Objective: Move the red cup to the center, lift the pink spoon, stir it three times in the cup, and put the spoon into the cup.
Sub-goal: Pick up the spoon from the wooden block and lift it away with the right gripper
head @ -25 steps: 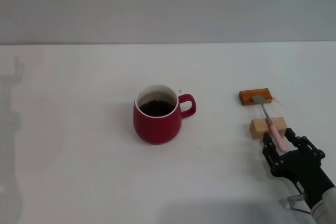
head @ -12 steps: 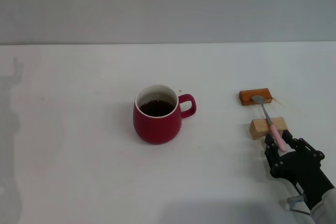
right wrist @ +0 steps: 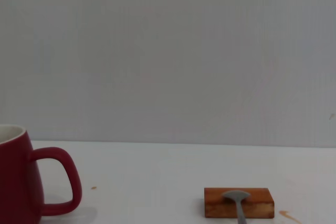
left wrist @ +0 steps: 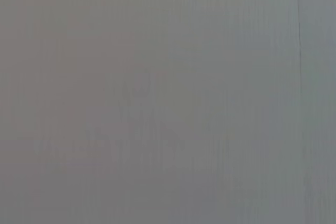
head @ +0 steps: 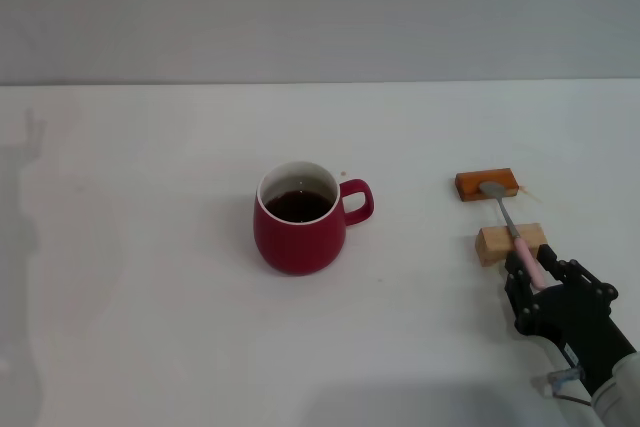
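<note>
The red cup [head: 298,232] stands near the middle of the white table, handle pointing right, with dark liquid inside. Part of it shows in the right wrist view [right wrist: 21,177]. The pink spoon [head: 510,222] lies across two small blocks to the right of the cup. Its grey bowl [right wrist: 236,196] rests on the far block and its pink handle points toward me. My right gripper [head: 535,269] is low at the near right, open, with one finger on each side of the handle's end. The left gripper is out of view.
The spoon's bowl lies on an orange-brown block [head: 487,184], which also shows in the right wrist view [right wrist: 215,203]. Its neck lies on a pale wooden block [head: 497,243]. A grey wall runs behind the table. The left wrist view shows only a plain grey surface.
My right gripper has shifted very slightly around the spoon's handle. The spoon, the blocks and the cup have not moved.
</note>
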You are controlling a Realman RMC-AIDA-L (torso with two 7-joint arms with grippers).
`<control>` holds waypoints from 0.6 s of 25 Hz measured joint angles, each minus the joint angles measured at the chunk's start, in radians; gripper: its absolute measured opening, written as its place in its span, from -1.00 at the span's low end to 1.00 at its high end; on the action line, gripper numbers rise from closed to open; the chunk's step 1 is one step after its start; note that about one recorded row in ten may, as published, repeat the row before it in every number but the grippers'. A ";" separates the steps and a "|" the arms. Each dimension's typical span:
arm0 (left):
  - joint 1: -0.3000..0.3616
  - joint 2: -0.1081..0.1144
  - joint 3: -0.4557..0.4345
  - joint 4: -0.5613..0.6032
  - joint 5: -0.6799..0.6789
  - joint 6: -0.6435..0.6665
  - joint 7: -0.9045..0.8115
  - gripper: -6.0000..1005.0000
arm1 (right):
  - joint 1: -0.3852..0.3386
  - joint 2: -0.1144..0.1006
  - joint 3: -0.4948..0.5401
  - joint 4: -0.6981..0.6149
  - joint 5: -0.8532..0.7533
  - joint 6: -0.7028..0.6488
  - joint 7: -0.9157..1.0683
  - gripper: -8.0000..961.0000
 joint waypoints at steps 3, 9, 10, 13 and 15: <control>0.006 0.000 0.000 -0.002 0.000 0.002 0.000 0.67 | 0.001 0.000 0.000 0.000 0.000 0.000 0.000 -0.23; 0.008 0.000 0.000 -0.003 0.000 0.002 0.000 0.67 | 0.001 0.001 0.000 0.000 0.000 0.001 0.000 -0.24; 0.008 0.000 0.000 -0.003 0.000 0.002 0.000 0.67 | 0.001 0.001 0.000 0.000 0.000 0.001 0.000 -0.24; 0.009 0.000 0.000 -0.004 0.000 0.002 0.001 0.67 | 0.001 0.001 0.000 0.000 0.000 0.001 0.000 -0.29; 0.010 0.000 0.000 -0.005 0.000 0.002 0.001 0.67 | 0.001 0.001 0.000 0.000 0.000 0.001 0.000 -0.35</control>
